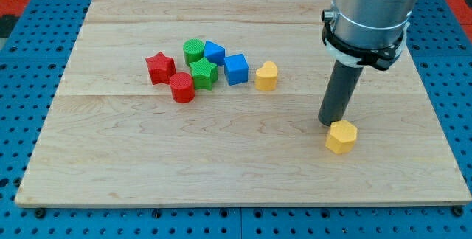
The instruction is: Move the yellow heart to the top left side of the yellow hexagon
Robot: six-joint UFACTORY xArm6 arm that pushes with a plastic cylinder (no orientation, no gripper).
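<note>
The yellow heart [266, 76] lies near the board's middle, just right of a cluster of blocks. The yellow hexagon [341, 136] lies at the lower right of the board. My tip [332, 122] stands right behind the hexagon, at its top left edge, touching or nearly touching it. The heart is well to the upper left of the tip, with bare wood between them.
Left of the heart sits a tight cluster: a blue cube [236, 68], a second blue block [214, 52], a green cylinder [194, 49], a green star [203, 73], a red cylinder [181, 88] and a red star [160, 68]. The wooden board [110, 158] ends in blue matting.
</note>
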